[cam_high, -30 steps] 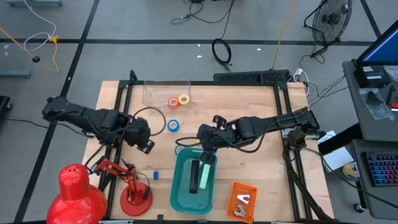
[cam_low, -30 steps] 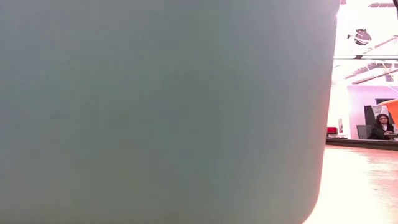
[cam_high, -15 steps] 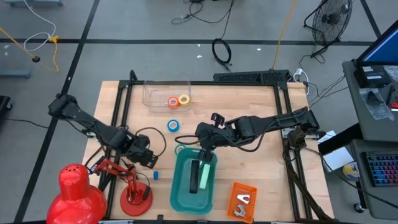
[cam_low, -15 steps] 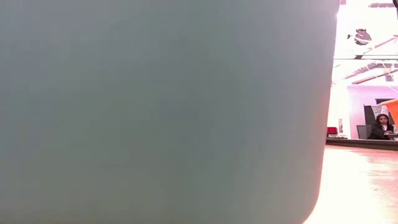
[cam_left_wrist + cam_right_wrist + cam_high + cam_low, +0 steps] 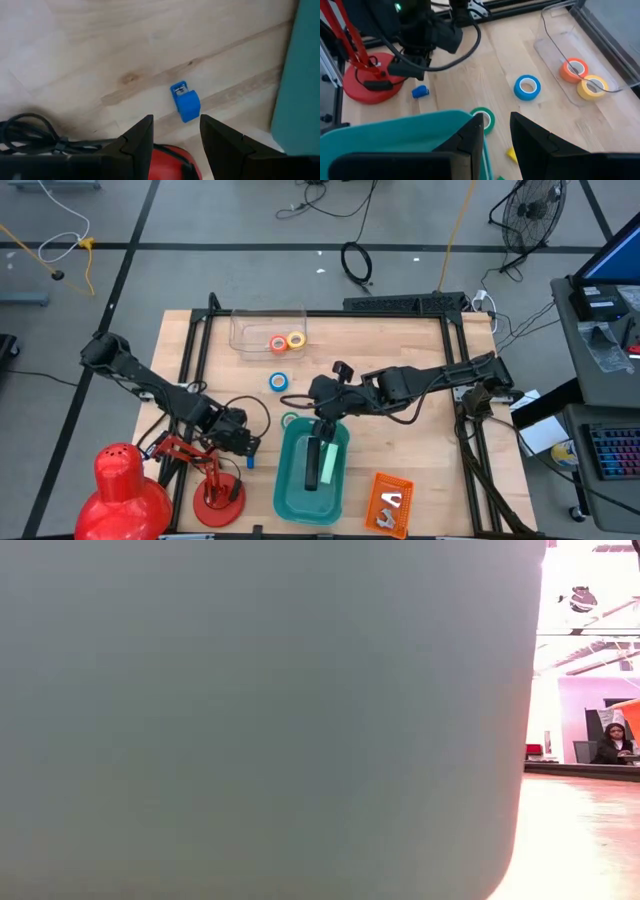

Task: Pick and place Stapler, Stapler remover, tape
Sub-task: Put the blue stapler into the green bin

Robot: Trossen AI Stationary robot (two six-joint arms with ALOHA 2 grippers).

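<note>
Tape rolls are sitting in three spots as I am watching: the orange roll (image 5: pixel 277 344) and the yellow roll (image 5: pixel 296 339) are lying side by side in the clear tray (image 5: pixel 245 330) at the table's far side, the blue roll (image 5: pixel 278 382) is resting alone on the bare wood nearer the middle, and the green roll (image 5: pixel 483 119) is lying against the far rim of the teal bin (image 5: pixel 288 490). I am holding the left gripper (image 5: pixel 176 131) low over the wood with its fingers apart, just short of a small blue stapler remover (image 5: pixel 185 102) lying near the red lamp base (image 5: pixel 217 494). I am keeping the right gripper (image 5: pixel 495 131) above the bin's far edge, fingers parted with nothing between them. Inside the bin a dark stapler (image 5: pixel 313 463) is lying beside a green block (image 5: pixel 329 464).
</note>
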